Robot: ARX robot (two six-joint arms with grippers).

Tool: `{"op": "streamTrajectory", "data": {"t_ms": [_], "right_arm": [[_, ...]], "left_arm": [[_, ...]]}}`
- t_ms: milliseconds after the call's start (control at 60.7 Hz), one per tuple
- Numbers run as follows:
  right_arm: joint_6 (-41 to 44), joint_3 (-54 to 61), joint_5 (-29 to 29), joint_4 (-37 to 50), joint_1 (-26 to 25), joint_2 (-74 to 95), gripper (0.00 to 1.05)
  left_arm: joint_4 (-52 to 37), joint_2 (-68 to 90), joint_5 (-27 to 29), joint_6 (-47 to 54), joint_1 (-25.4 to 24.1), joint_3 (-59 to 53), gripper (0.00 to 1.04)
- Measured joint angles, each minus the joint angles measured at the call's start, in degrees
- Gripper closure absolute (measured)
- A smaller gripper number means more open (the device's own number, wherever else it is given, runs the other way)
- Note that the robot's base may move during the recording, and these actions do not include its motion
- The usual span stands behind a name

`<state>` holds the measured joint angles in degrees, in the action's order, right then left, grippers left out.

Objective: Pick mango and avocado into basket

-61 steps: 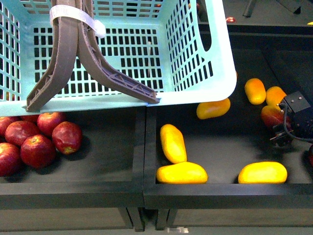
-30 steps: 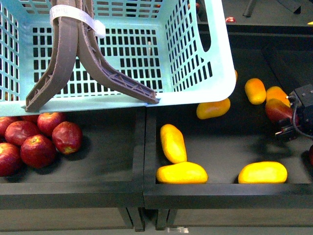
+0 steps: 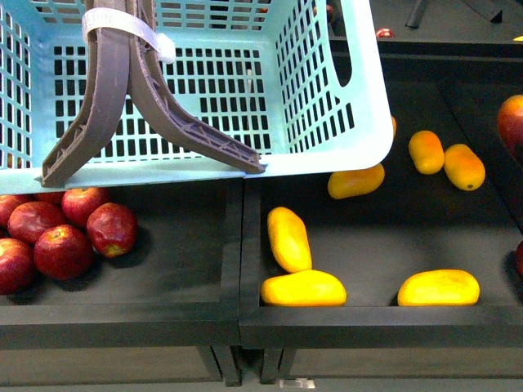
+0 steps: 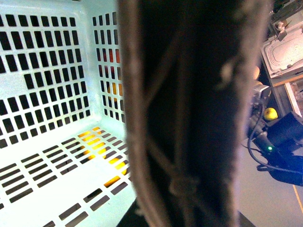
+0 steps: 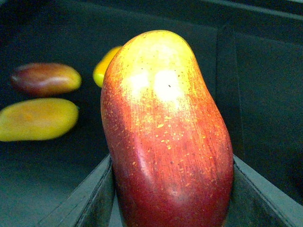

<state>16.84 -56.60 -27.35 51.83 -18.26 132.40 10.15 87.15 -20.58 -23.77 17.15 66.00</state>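
The light teal basket (image 3: 327, 90) hangs tilted over the back of the bins, its brown-grey handles (image 3: 114, 90) bound by a white tie (image 3: 131, 28). My left gripper is shut on the handle (image 4: 189, 113); its fingers do not show. The basket's inside (image 4: 47, 94) holds nothing that I can see. My right gripper (image 5: 173, 189) is shut on the red-to-yellow mango (image 5: 165, 137), held between its grey fingers (image 5: 90, 198). In the front view the mango (image 3: 513, 122) shows at the right edge, lifted above the bin. The avocado is not in view.
Several all-yellow mangoes (image 3: 303, 288) lie in the right black bin, some near its back (image 3: 426, 151). Dark-red apples (image 3: 61, 237) lie in the left part of the left bin. A black divider (image 3: 243, 245) separates the bins. More mangoes (image 5: 38, 119) lie below the right gripper.
My right gripper has lifted the red mango out of the right bin and moved up and right, mostly out of the front view. The basket has not moved.
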Motion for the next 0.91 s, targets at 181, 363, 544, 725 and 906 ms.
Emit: {"op": "streamTrajectory", "data": {"t_ms": [181, 363, 544, 725, 906], "right_arm": [[-5.46, 6.93, -4.48, 1.38, 0.5, -10.8, 0.45], [-10.84, 12.48, -8.39, 2.1, 1.92, -21.11, 0.45], [-15.28, 17.27, -12.35, 1.77, 4.33, -29.64, 0.45], [-19.23, 21.24, -15.76, 0.46, 8.76, -39.04, 0.45], [-21.7, 24.17, -17.03, -1.31, 14.16, -46.49, 0.45]], "left_arm": [[0.0, 0.0, -0.02, 0.02, 0.0, 0.0, 0.99], [0.0, 0.0, -0.02, 0.02, 0.0, 0.0, 0.99], [0.0, 0.0, 0.0, 0.0, 0.0, -0.02, 0.99], [0.0, 0.0, -0.02, 0.02, 0.0, 0.0, 0.99], [0.0, 0.0, -0.02, 0.02, 0.0, 0.0, 0.99]]}}
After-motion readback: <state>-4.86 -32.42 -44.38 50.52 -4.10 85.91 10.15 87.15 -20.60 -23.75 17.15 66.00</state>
